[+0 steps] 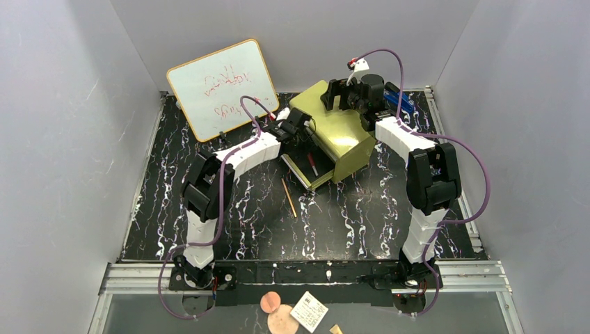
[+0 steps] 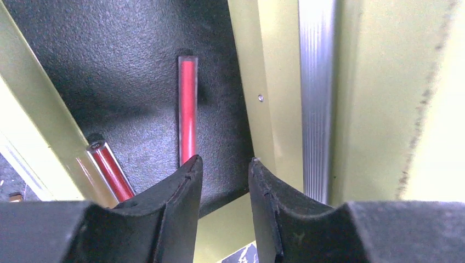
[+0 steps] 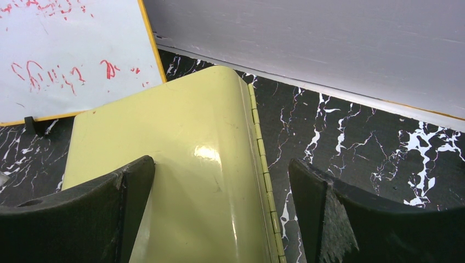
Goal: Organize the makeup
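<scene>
Left gripper (image 2: 225, 164), jaws narrowly parted, empty, above slim glossy dark-red pencil (image 2: 187, 109) in black-lined drawer (image 2: 109, 55): likely light, stiff, slippery; pinch mid-shaft; right gripper (image 3: 221, 164) spread wide

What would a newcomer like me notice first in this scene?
Probably the olive-yellow drawer chest at the middle back of the black marbled table. Its drawer is pulled out, and a red pencil lies on the dark lining under the left gripper. Next come the whiteboard with red scribbles, leaning at the back left, and a lone tan pencil on the table in front of the drawer.
</scene>
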